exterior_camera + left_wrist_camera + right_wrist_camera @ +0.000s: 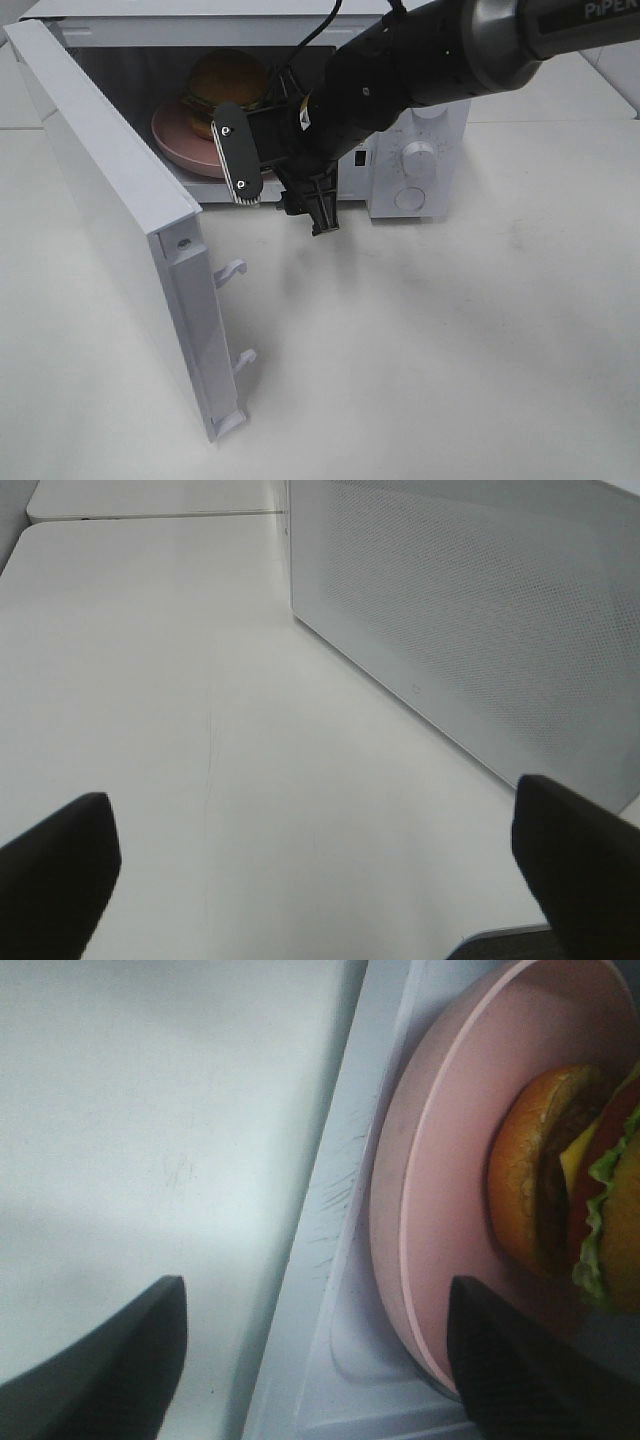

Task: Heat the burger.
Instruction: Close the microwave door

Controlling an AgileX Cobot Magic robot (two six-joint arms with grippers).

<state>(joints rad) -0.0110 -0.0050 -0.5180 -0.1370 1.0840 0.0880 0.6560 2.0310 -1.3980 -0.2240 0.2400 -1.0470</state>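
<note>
The burger (228,80) stands on a round pink plate (175,140) inside the open white microwave (420,160). My right gripper (285,212) hangs just outside the oven's mouth, at the plate's near edge, open and holding nothing. The right wrist view looks between the spread fingers (530,1370) at the burger (560,1170), the plate (450,1160) and the oven floor (340,1260); my right gripper (315,1360) touches none of them. My left gripper (315,890) is open and empty over bare table, and the exterior high view does not show it.
The microwave door (110,180) swings out wide to the left, with two latch hooks (232,270) on its free edge. The control panel with its dials (418,155) is right of the cavity. A white dot-patterned panel (470,630) stands close beside the left gripper.
</note>
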